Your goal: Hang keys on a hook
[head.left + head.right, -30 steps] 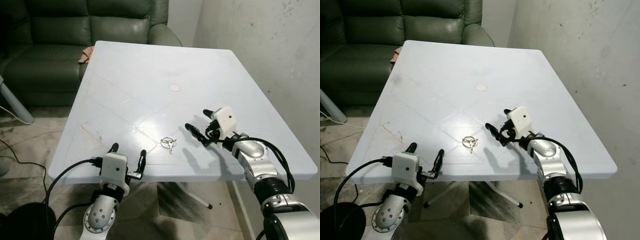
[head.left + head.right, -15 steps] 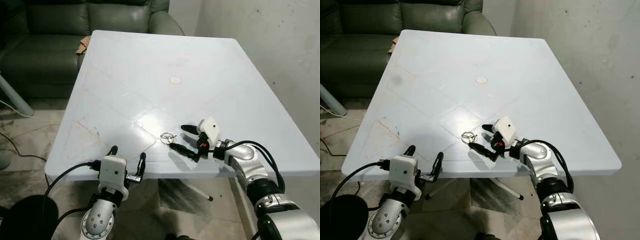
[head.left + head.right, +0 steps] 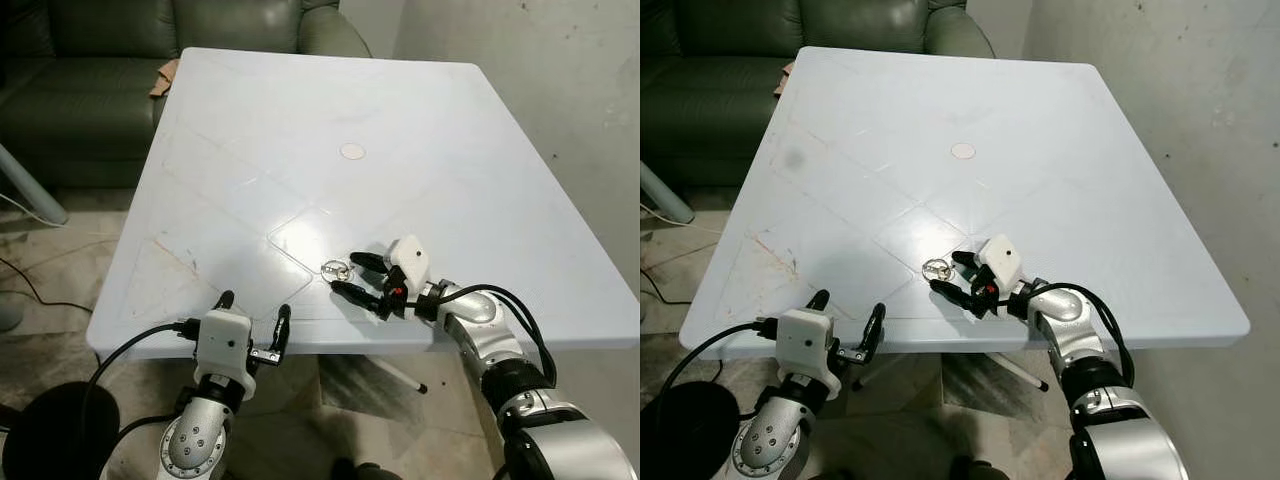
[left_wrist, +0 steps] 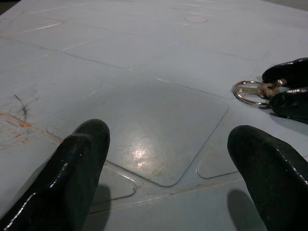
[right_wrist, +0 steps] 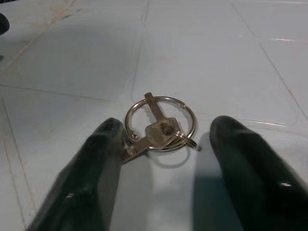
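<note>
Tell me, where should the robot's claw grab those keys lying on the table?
Probably the ring's near edge, where the keys bunch up. They lie flat on the white table, so the right claw, open with a finger on either side of them, would best come in low from the robot's side and pinch across the ring.

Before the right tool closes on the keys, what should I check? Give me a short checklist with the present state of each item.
1. Right tool open: ok, both fingers spread.
2. Keys between its fingers: ok, the ring lies just ahead of the tips, one finger close to a key.
3. Keys flat on the table: ok.
4. Left tool out of the way: ok, open at the near table edge.
5. Fingers low enough to catch the thin ring: cannot tell.
6. Hook located: cannot tell.
</note>
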{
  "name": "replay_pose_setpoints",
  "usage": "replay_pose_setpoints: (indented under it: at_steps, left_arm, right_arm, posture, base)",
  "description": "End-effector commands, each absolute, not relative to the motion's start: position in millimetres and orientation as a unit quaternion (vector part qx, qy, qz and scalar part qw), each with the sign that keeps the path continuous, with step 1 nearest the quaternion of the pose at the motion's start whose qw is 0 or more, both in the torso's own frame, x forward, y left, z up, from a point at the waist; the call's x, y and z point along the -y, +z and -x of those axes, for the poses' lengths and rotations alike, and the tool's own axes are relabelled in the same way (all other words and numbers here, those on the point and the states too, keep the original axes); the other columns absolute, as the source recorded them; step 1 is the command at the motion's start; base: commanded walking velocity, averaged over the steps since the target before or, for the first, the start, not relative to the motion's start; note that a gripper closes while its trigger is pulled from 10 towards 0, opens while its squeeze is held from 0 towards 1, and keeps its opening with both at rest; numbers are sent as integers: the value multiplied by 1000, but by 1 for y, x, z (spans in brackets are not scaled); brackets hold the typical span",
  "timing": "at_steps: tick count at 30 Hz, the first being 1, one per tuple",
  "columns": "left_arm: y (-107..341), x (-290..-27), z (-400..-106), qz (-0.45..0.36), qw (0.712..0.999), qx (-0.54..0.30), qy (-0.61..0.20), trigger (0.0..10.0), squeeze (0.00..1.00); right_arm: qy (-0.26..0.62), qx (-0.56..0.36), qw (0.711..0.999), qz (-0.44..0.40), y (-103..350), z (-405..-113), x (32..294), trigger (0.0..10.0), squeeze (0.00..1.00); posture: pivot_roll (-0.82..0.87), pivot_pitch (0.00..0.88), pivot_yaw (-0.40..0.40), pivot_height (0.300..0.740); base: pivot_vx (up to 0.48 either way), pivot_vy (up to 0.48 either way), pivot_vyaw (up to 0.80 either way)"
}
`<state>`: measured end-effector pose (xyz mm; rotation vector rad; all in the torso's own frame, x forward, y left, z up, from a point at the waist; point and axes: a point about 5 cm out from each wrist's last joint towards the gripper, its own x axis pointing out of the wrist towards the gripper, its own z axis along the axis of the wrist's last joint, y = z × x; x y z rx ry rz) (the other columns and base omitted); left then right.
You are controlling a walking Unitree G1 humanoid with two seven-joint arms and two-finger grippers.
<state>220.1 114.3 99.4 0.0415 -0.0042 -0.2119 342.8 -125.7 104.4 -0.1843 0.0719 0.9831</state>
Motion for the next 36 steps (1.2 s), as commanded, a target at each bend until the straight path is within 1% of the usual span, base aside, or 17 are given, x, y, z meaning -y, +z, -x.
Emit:
replay_pose_setpoints:
  at_steps: [1, 16, 17, 18, 19, 21, 23, 24, 25, 26, 36]
  left_arm:
    - [99, -116, -218, -25, 994, -2, -102, 10000, 0]
    - [100, -117, -218, -24, 995, -4, -99, 10000, 0]
    - [100, -117, -218, -24, 995, -4, -99, 10000, 0]
    - [100, -117, -217, -24, 995, -4, -99, 10000, 0]
    - [100, -117, -217, -24, 995, -4, -99, 10000, 0]
    - [100, -117, -217, -24, 995, -4, -98, 10000, 0]
    - [100, -117, -217, -23, 995, -4, -98, 10000, 0]
    - [101, -117, -217, -23, 995, -4, -99, 10000, 0]
    - [101, -116, -217, -23, 995, -4, -99, 10000, 0]
    - [101, -116, -217, -24, 995, -5, -99, 10000, 0]
    - [100, -117, -217, -24, 995, -6, -97, 10000, 0]
  right_arm:
    - [467, -33, 879, 88, 106, -344, 127, 0, 0]
    - [463, -29, 882, 82, 108, -346, 127, 0, 0]
    - [463, -29, 882, 82, 108, -347, 127, 1922, 0]
    - [462, -29, 883, 82, 108, -347, 127, 2118, 0]
    - [462, -28, 883, 82, 108, -347, 127, 2118, 0]
    - [462, -28, 883, 82, 108, -347, 127, 0, 0]
    - [461, -27, 883, 83, 108, -347, 127, 0, 0]
    - [461, -28, 883, 83, 109, -347, 128, 1843, 0]
    - [461, -28, 883, 83, 109, -347, 128, 1412, 0]
    - [461, -28, 883, 82, 109, -347, 128, 0, 0]
    - [453, -28, 887, 83, 109, -348, 128, 0, 0]
  posture:
    - [83, 194, -65, 740]
    - [86, 194, -65, 740]
    - [85, 194, -66, 740]
    - [85, 194, -65, 740]
    - [85, 194, -65, 740]
    - [86, 195, -65, 740]
    - [86, 194, -65, 740]
    - [85, 196, -65, 740]
    - [85, 195, -65, 740]
    - [85, 196, -65, 740]
    - [85, 195, -65, 740]
  base:
    - [0, 0, 0]
    - [0, 0, 0]
    - [0, 0, 0]
    - [0, 0, 0]
    - [0, 0, 0]
    - [0, 0, 0]
    - [0, 0, 0]
    - [0, 0, 0]
    - [0, 0, 0]
    - [0, 0, 0]
    - [0, 0, 0]
